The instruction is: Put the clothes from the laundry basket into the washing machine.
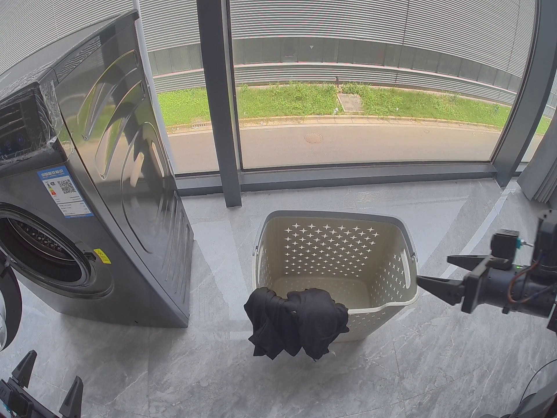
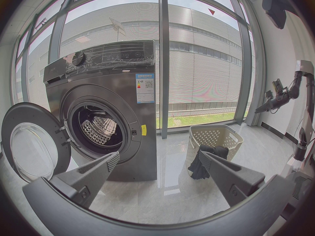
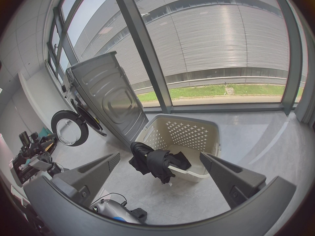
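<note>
A beige laundry basket (image 1: 371,314) (image 2: 229,135) (image 3: 210,131) stands on the floor by the window. A black garment (image 1: 296,320) (image 2: 200,167) (image 3: 154,161) hangs over its front rim, part inside and part outside. To the left is the grey washing machine (image 1: 116,164) (image 2: 108,82) (image 3: 108,92), its round door (image 2: 32,148) (image 3: 69,131) swung open and the drum (image 2: 98,128) bare. My right gripper (image 1: 452,274) (image 3: 159,164) is open, raised to the right of the basket. My left gripper (image 1: 49,378) (image 2: 159,164) is open, low in front of the machine.
Tall windows with a dark frame post (image 1: 217,88) run behind the basket and machine. Grey marble floor (image 1: 232,378) lies open between the machine and the basket and in front of both. A curtain edge (image 1: 542,169) hangs at the far right.
</note>
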Motion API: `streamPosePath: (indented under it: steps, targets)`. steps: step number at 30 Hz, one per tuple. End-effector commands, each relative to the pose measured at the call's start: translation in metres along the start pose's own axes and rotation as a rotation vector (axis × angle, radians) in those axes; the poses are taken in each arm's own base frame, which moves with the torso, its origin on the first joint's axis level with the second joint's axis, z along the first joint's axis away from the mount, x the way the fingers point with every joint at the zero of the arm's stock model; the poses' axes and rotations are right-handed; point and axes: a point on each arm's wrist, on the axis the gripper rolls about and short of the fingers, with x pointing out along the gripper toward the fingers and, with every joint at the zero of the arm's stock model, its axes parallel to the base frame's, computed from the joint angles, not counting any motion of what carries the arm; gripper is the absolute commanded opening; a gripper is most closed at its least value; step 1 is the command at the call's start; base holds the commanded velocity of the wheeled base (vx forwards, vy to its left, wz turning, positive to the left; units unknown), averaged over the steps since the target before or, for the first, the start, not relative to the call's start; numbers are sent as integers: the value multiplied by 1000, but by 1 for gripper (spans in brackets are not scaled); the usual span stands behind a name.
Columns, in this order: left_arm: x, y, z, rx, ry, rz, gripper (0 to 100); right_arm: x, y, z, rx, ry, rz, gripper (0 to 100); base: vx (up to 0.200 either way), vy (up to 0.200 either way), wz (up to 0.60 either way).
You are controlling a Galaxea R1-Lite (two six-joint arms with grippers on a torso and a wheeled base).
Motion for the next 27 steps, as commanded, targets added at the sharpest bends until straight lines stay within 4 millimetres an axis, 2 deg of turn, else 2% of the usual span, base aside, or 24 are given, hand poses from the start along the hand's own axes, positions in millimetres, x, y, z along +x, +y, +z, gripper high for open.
streamPosePath:
  steps: [1,4,5,6,7,8,18,27]
  targets:
    - [0,0,-5,0,2,0,100,76,7,-14,-6,133,43,100,0,0,0]
    - [0,0,-5,0,2,0,100,98,7,-19,-1,156,33,100,0,0,0]
    - [0,0,-5,0,2,0,100,99,7,-19,1,156,32,100,0,0,0]
    - [0,0,-5,0,2,0,100,114,5,-23,12,163,16,100,0,0,0]
    - [0,0,-5,0,2,0,100,114,5,-23,12,163,16,100,0,0,0]
    - [0,0,-5,0,2,0,100,128,1,-29,24,171,-5,100,0,0,0]
    - [0,0,-5,0,2,0,100,185,-2,-46,10,187,-33,100,0,0,0]
    - [0,0,-5,0,2,0,100,217,-5,-76,7,249,-65,100,0,0,0]
